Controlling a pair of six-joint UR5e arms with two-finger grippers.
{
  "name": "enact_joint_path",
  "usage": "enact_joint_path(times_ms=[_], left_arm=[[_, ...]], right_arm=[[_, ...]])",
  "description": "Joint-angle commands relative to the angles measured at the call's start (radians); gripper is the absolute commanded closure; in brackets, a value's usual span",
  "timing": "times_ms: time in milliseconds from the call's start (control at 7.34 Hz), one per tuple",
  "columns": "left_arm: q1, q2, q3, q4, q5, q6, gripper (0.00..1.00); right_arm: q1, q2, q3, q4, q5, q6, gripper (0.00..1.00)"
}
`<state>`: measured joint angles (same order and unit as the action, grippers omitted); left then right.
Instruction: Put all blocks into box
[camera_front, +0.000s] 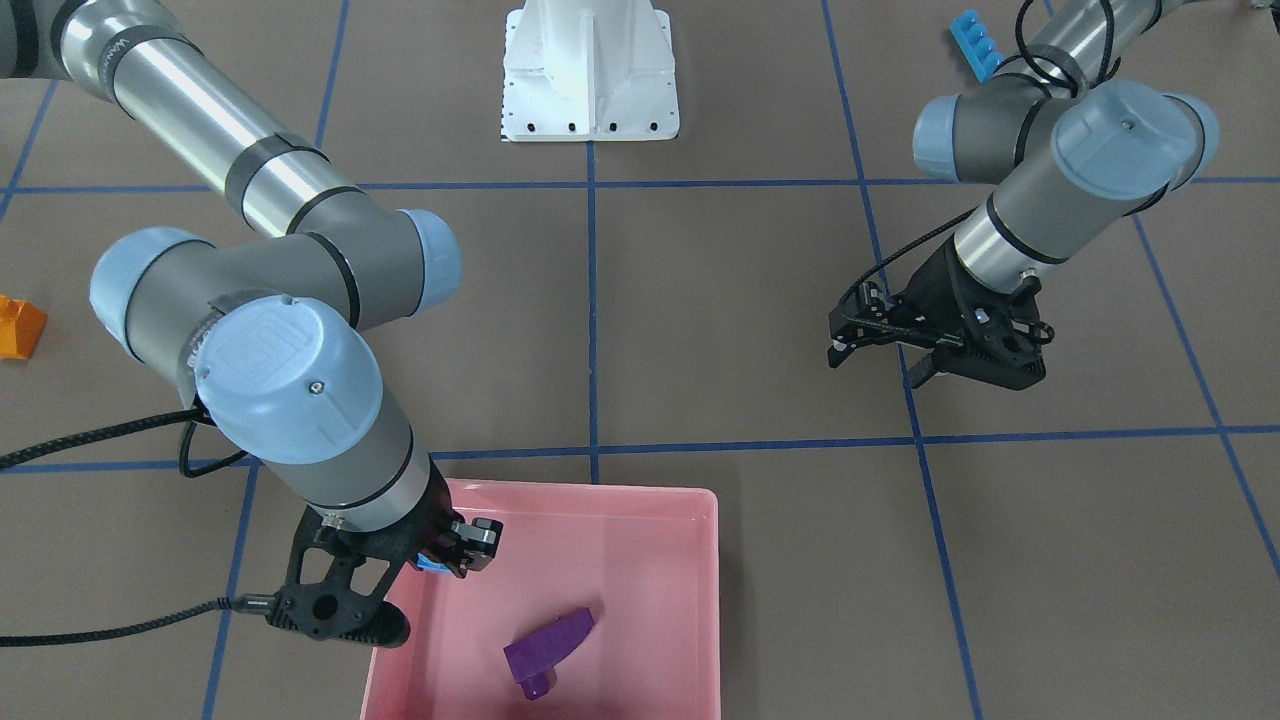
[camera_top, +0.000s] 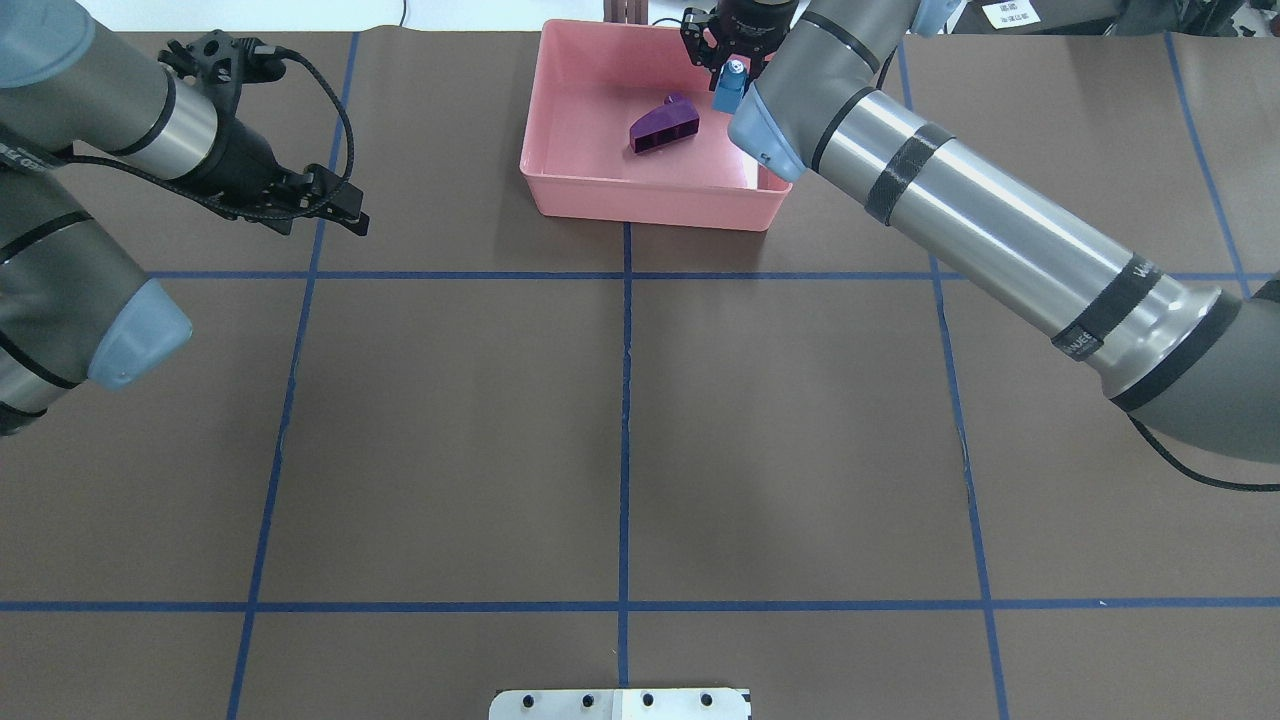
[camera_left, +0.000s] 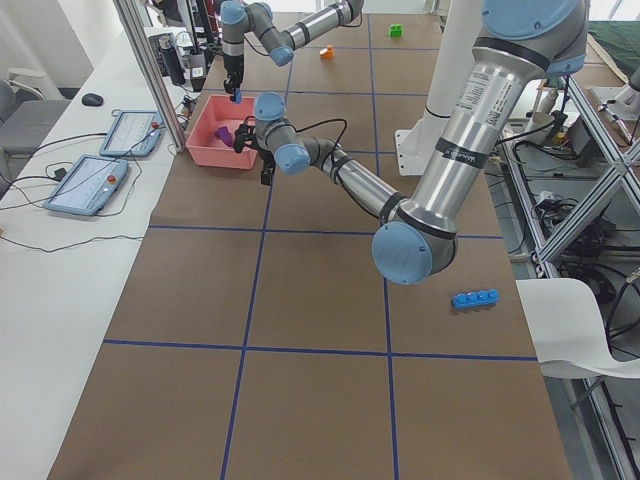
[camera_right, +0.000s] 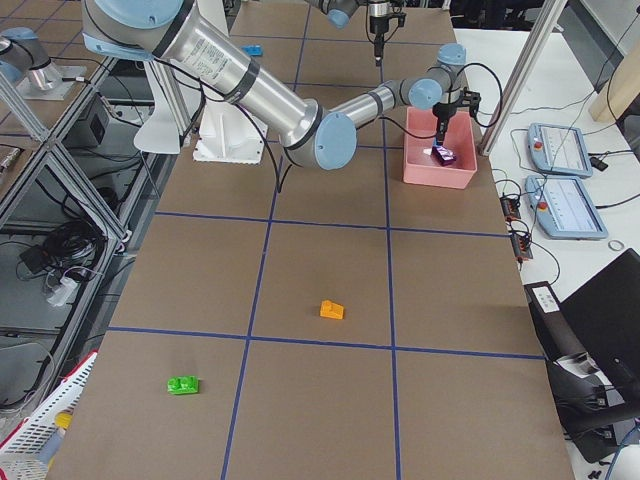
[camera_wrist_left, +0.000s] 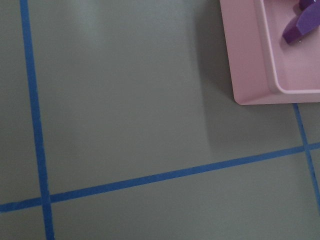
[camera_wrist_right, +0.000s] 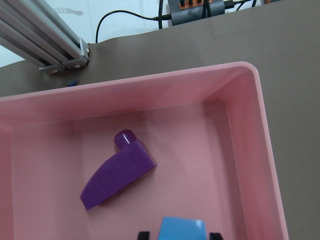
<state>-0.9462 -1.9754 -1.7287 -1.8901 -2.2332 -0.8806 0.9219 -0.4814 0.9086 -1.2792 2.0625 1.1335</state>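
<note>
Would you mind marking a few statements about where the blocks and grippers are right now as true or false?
1. The purple wedge lies inside the pink box. True.
2. The right gripper is empty. False: it is shut on the blue cube, above the box.
3. The orange sloped piece is already in the box. False: it sits on the table, well away from it.
4. The long blue bar lies on the table outside the box. True.
5. The left gripper holds the green brick. False: that brick lies on the table, and the left gripper holds nothing.
</note>
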Motion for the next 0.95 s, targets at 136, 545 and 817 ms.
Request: enact_joint_path(times_ms=[136, 545, 817], left_arm=[[0.004, 0.027, -0.12, 0.21, 0.006, 0.009, 0.0], [0.007, 0.146, -0.25, 0.282, 0.007, -0.006, 0.0], [0.007, 0.196, -0.287, 0.283, 0.007, -0.008, 0.0]], right_arm=[[0.014, -0.038, 0.088, -0.002, 0.04, 0.003, 0.0], [0.132, -0.427, 0.443, 0.003, 0.149, -0.029, 0.0], [0.213, -0.678, 0.586, 0.001, 0.179, -0.191, 0.01]])
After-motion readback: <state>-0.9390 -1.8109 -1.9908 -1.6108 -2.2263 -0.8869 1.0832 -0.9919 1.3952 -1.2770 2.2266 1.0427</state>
